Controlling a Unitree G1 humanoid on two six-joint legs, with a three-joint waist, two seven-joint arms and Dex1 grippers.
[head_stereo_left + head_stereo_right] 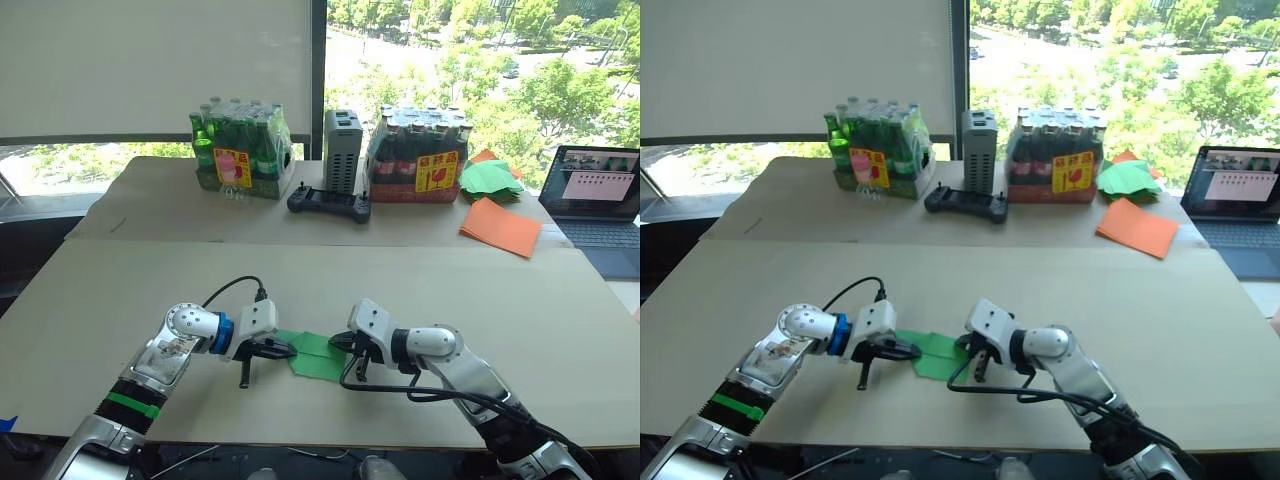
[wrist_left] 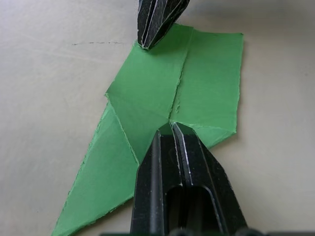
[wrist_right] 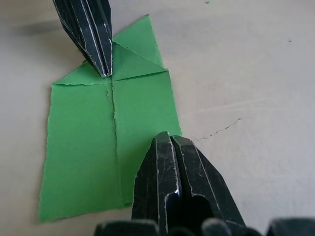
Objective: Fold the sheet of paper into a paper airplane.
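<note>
Bright green paper airplane (image 1: 316, 355), half-folded with a pointed end and centre crease, lies flat on your near beige cardboard tabletop (image 1: 500, 290), between both arms. Your left gripper (image 1: 280, 351) presses closed fingers on its pointed end; your right gripper (image 1: 341, 343), fingers also together, presses its opposite edge.

green paper airplane (image 1: 316, 355) is lying flat on the table, only partly folded, pointy end toward 9 o'clock, square end toward 3 o'clock
</note>
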